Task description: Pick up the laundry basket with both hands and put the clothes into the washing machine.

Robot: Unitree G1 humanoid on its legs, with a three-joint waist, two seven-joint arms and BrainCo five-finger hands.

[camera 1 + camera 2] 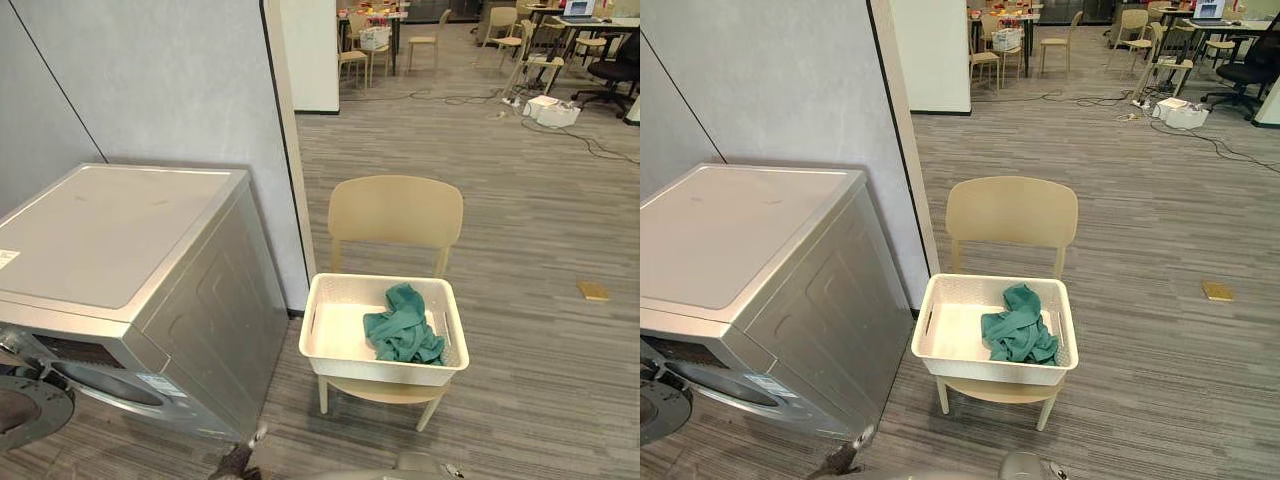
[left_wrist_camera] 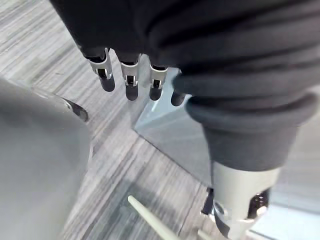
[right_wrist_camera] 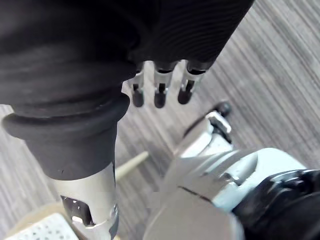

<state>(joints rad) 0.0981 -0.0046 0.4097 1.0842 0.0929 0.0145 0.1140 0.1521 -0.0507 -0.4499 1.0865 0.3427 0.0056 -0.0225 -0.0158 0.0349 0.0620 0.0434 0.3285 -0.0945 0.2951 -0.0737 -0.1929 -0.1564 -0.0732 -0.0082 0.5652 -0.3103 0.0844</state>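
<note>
I see the laundry basket (image 1: 384, 373), white with perforated walls, sitting on the seat of a pale wooden chair (image 1: 396, 210) at lower centre of the left eye view. A bundle of green clothes (image 1: 403, 326) lies inside it, bunched against the right half. The left half of the basket's bottom is bare.

The washing machine (image 1: 130, 240) takes up the left of the frame, silver-grey with a flat top, standing against a grey wall (image 1: 150, 80). Its round door (image 1: 28, 408) at the lower left corner looks swung out from the front. The chair stands just beside the machine's right side, on a grey striped floor (image 1: 540, 260).

In its wrist view, my left hand (image 2: 131, 82) hangs above the floor with fingers straight and loose, holding nothing. My right hand (image 3: 160, 91) is the same in its own view: fingers relaxed and spread, nothing in them. A corner of the basket shows beyond it, apart from the fingers. Neither hand touches the basket.
</note>
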